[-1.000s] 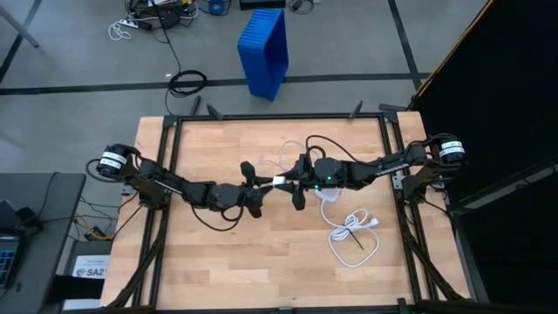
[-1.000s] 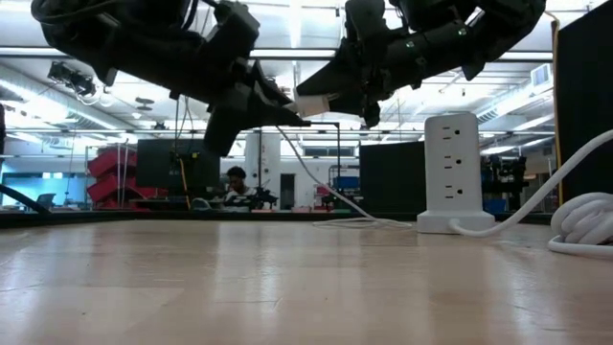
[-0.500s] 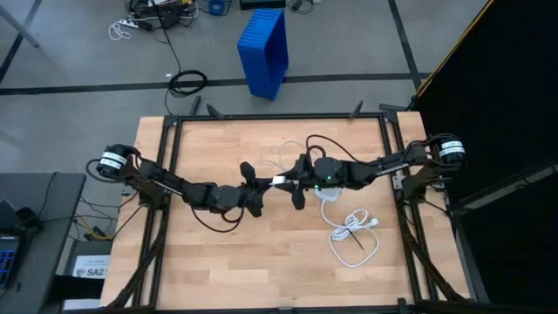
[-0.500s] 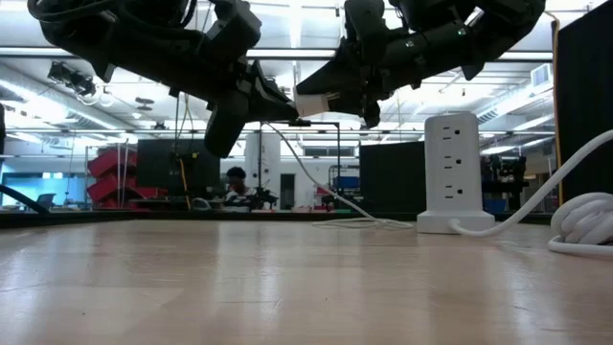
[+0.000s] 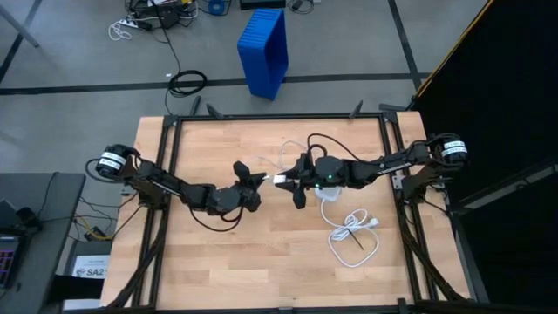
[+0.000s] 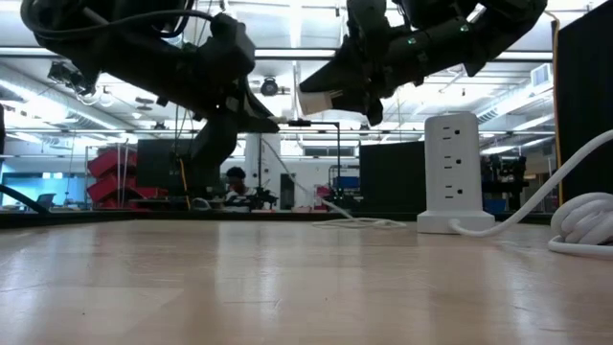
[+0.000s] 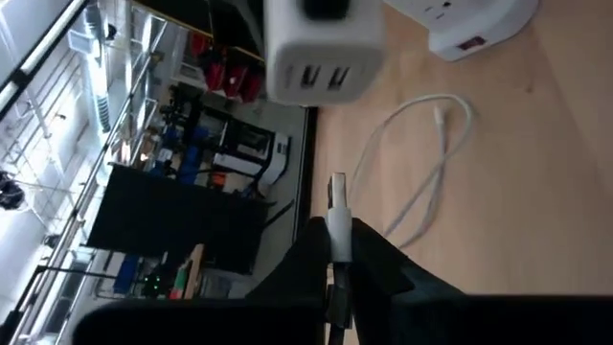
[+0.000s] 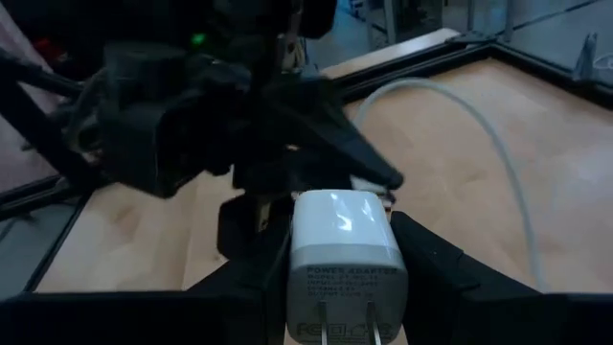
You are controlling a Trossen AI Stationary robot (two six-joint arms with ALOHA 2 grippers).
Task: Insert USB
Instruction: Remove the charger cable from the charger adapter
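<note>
Above mid-table, the left gripper (image 7: 337,251), clenched on the USB (image 7: 337,206) plug, aims it lengthwise at the ports of the white charger block (image 8: 343,251) gripped just beyond by the right gripper (image 5: 296,181), a small gap remaining.

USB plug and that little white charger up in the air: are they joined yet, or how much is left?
Both pieces are picked up. The left gripper is shut on the USB plug; the right gripper holds the white charger block above the table. The plug is aimed at the block's two ports with a gap between, so it is not in. Closing that gap and pushing it home remains.
</note>
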